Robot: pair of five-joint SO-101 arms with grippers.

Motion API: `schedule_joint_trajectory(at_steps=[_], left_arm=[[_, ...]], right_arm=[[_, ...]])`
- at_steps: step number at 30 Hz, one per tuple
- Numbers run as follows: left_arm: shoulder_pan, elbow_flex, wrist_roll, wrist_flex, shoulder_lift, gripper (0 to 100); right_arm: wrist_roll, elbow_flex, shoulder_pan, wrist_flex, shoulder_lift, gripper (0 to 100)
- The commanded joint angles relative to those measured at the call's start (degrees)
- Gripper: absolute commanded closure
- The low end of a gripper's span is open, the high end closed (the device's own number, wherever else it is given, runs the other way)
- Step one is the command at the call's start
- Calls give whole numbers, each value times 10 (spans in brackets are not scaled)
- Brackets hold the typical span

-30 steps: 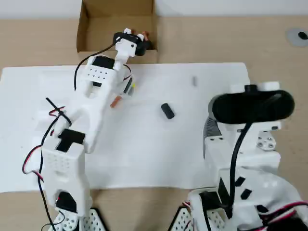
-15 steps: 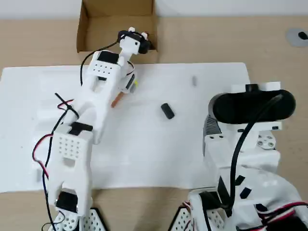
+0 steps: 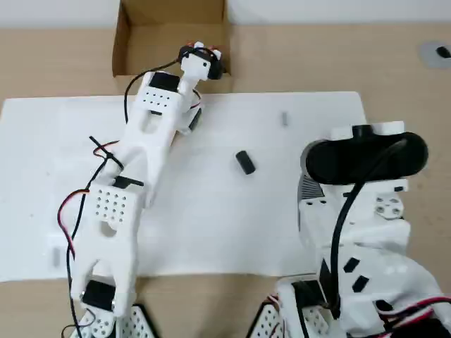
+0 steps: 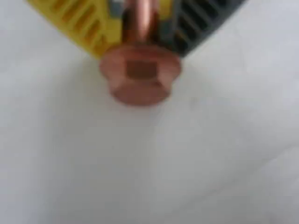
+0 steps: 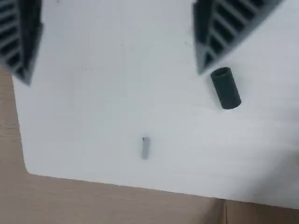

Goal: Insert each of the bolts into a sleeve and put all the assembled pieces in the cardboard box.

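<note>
While the right gripper [image 5: 121, 37] hangs spread wide above the white sheet [image 3: 211, 232], the left arm has shifted only slightly sideways over the past second, keeping its load near the cardboard box [image 3: 125, 42]. The left gripper [image 4: 140, 21] pinches the copper bolt [image 4: 140, 77] by its shank, head outward. The black sleeve [image 3: 244, 162] lies unmoved at about 4 o'clock from it, well apart, so insertion probably remains ahead.

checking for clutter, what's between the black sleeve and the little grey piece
Bare white sheet, nothing else, between black sleeve and grey piece; the right wrist view shows it.
</note>
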Motion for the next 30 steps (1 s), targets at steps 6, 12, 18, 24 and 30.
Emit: schedule_joint_trajectory(at_steps=[6, 12, 18, 24, 30], left_arm=[[0, -200, -11, 149, -7, 991], [-5, -367, 10, 226, -29, 993], [-15, -233, 77, 225, -208, 993], [-46, -31, 169, 222, -393, 990], [-72, 91, 200, 212, -510, 988]], right_arm=[[4, 2, 10, -16, 0, 730], [4, 33, 9, -36, 1, 731], [4, 161, 5, -159, 48, 731], [4, 163, 5, -203, 169, 731], [18, 142, 0, -200, 305, 731]])
